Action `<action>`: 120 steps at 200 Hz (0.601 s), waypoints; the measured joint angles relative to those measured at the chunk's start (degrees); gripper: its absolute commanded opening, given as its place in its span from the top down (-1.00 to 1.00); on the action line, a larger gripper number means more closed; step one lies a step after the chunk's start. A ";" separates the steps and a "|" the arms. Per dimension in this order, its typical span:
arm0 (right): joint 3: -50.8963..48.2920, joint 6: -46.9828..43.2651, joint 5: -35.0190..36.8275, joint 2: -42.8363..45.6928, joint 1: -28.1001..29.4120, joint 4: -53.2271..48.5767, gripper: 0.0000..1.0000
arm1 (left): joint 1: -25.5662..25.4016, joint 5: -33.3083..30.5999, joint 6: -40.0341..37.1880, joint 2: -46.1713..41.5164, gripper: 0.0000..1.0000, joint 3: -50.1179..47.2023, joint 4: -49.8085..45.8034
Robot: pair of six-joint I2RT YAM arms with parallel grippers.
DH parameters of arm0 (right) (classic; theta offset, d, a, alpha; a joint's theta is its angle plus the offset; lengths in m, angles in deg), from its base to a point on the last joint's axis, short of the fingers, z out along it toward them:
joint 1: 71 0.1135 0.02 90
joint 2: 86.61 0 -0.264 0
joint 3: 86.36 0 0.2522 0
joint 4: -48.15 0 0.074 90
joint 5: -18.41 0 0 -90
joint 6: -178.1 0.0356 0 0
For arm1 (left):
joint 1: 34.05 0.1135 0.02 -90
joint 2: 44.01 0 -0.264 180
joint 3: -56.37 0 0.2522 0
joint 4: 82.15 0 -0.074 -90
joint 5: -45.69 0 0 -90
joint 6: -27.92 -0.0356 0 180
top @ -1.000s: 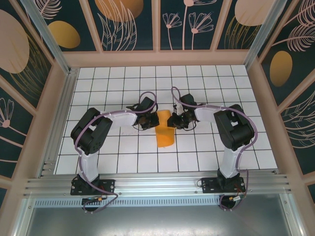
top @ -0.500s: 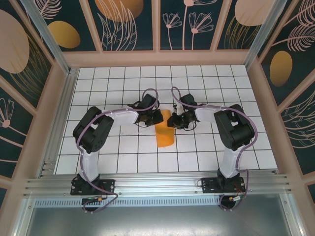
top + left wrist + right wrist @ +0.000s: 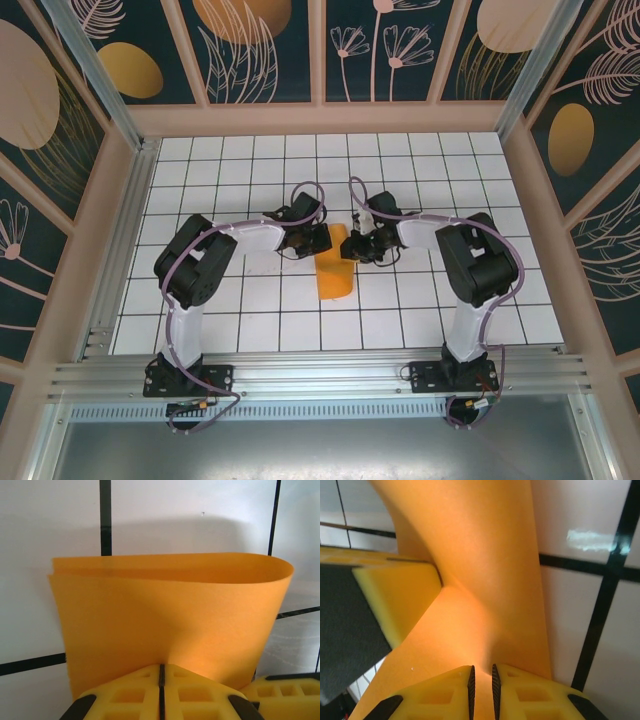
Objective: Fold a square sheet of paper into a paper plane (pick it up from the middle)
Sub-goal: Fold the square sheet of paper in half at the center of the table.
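**Pinching a thin, plain orange paper sheet (image 3: 337, 272) with the left gripper**

Near the middle of the white, black-lined tiled table (image 3: 250, 310), the orange paper sheet sits between the two arms, its long side running from near to far. Both grippers meet at its far end, while its near end reaches toward the arm bases.

The left gripper (image 3: 320, 240) comes in from the left. Its yellow foam pads (image 3: 135, 690) are pressed together, with the paper's lower edge caught at their tips. From the left wrist, the sheet stands up in front of the pads, doubled over. It has a soft, uncreased bend on the right and two loose edges on the left.

The right gripper (image 3: 356, 246) comes in from the opposite side, just beside the left one. Its yellow pads (image 3: 530, 690) are part open at the same sheet, with a small gap between them. From the right wrist, the paper buckles into a shallow valley between the two grippers.
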 measured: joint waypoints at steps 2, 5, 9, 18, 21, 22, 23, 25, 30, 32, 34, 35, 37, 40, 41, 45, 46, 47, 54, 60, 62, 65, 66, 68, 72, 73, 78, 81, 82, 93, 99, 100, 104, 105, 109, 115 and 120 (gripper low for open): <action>-0.09 -0.02 -0.28 0.17 -0.04 -0.02 0.56 | -0.02 -0.04 0.00 0.02 0.80 -0.02 0.00; -0.17 0.00 -0.55 0.33 -0.04 -0.02 0.57 | -0.04 -0.04 0.00 0.00 0.80 -0.02 0.00; -0.24 0.02 -0.96 0.70 -0.07 -0.15 0.57 | -0.04 -0.09 0.02 0.02 0.81 -0.02 0.00; -0.31 0.02 -1.84 1.49 -0.09 -0.24 0.57 | -0.04 -0.11 0.11 0.00 0.80 -0.02 0.00; -0.33 0.00 -2.16 1.92 -0.09 -0.31 0.57 | -0.04 -0.13 0.17 0.02 0.81 -0.04 0.00; -0.33 0.00 -2.23 2.01 -0.09 -0.35 0.57 | -0.04 -0.11 0.17 0.02 0.81 -0.04 0.00; -0.33 0.00 -2.27 2.10 -0.09 -0.37 0.57 | -0.04 -0.13 0.17 0.02 0.81 -0.07 0.02; -0.33 0.00 -2.45 2.32 -0.09 -0.44 0.57 | -0.04 -0.13 0.20 0.02 0.81 -0.09 0.04; -0.33 -0.02 -2.82 2.97 -0.09 -0.57 0.57 | -0.07 -0.15 0.24 0.00 0.81 -0.20 0.15; -0.33 -0.04 -2.99 3.19 -0.09 -0.63 0.57 | -0.07 -0.15 0.24 0.00 0.81 -0.22 0.22; -0.33 -0.04 -3.19 3.43 -0.09 -0.66 0.57 | -0.07 -0.15 0.28 0.00 0.81 -0.26 0.28; -0.33 -0.07 -3.30 3.61 -0.09 -0.70 0.57 | -0.04 -0.15 0.31 0.00 0.81 -0.28 0.31; -0.33 -0.15 -3.39 3.85 -0.09 -0.74 0.57 | -0.07 -0.15 0.42 0.00 0.81 -0.31 0.35; -0.33 -0.20 -3.56 4.11 -0.09 -0.81 0.57 | -0.04 -0.15 0.42 0.00 0.81 -0.35 0.39; -0.33 -0.20 -3.63 4.15 -0.09 -0.81 0.57 | -0.04 -0.15 0.44 0.00 0.81 -0.35 0.44; -0.33 -0.22 -3.74 4.52 -0.09 -0.87 0.57 | -0.04 -0.15 0.55 0.00 0.81 -0.42 0.52; -0.33 -0.22 -3.78 4.63 -0.09 -0.90 0.57 | -0.04 -0.15 0.61 0.00 0.81 -0.42 0.55; -0.33 -0.22 -3.78 4.68 -0.09 -0.92 0.57 | -0.04 -0.15 0.63 0.00 0.81 -0.42 0.55; -0.42 -0.26 -3.82 4.96 -0.09 -1.01 0.57 | -0.04 -0.17 0.70 0.00 0.81 -0.52 0.70; -0.55 -0.35 -3.80 5.01 -0.09 -1.05 0.57 | -0.04 -0.17 0.87 -0.04 0.81 -0.63 0.81; -0.63 -0.37 -3.80 5.01 -0.09 -1.09 0.57 | -0.04 -0.17 0.85 -0.07 0.81 -0.66 0.85; -0.81 -0.37 -3.78 5.01 -0.09 -1.07 0.57 | -0.04 -0.17 0.92 -0.09 0.81 -0.70 0.92; -0.85 -0.39 -3.78 5.01 -0.09 -1.07 0.57 | -0.04 -0.20 0.96 -0.11 0.81 -0.72 0.92; -1.01 -0.37 -3.76 5.01 -0.09 -1.09 0.57 | -0.04 -0.20 1.05 -0.11 0.81 -0.74 0.96; -1.36 -0.37 -3.72 5.01 -0.09 -1.11 0.57 | -0.04 -0.22 1.09 -0.11 0.81 -0.81 1.03; -1.42 -0.37 -3.74 5.01 -0.09 -1.11 0.57 | -0.04 -0.22 1.09 -0.11 0.81 -0.81 1.05; -1.90 -0.37 -3.72 5.01 -0.04 -1.33 0.57 | -0.04 -0.22 1.14 -0.11 0.81 -0.85 1.16; -2.21 -0.37 -3.72 5.01 -0.04 -1.51 0.57 | -0.04 -0.22 1.22 -0.11 0.81 -0.90 1.22; -2.25 -0.37 -3.72 5.01 -0.02 -1.55 0.57 | -0.04 -0.22 1.25 -0.13 0.81 -0.92 1.22; -3.13 -0.37 -3.67 4.98 0.04 -2.16 0.57 | -0.04 -0.22 1.33 -0.22 0.82 -1.14 1.49; -3.52 -0.39 -3.67 4.98 0.13 -2.54 0.57 | -0.04 -0.22 1.42 -0.22 0.81 -1.22 1.68; -3.56 -0.37 -3.65 4.98 0.15 -2.56 0.57 | -0.04 -0.22 1.44 -0.22 0.81 -1.22 1.68; -3.80 -0.37 -3.65 4.98 0.22 -2.60 0.57 | -0.04 -0.22 1.51 -0.22 0.81 -1.27 1.77; -3.85 -0.37 -3.65 4.98 0.22 -2.60 0.57 | -0.04 -0.22 1.53 -0.24 0.81 -1.29 1.81; -4.04 -0.37 -3.65 4.98 0.26 -2.67 0.57 | -0.04 -0.22 1.53 -0.26 0.82 -1.33 1.86; -4.24 -0.37 -3.65 4.96 0.35 -2.67 0.57 | -0.04 -0.24 1.55 -0.33 0.81 -1.44 2.01; -4.42 -0.35 -3.65 4.96 0.37 -2.67 0.57 | -0.04 -0.24 1.64 -0.33 0.82 -1.55 2.12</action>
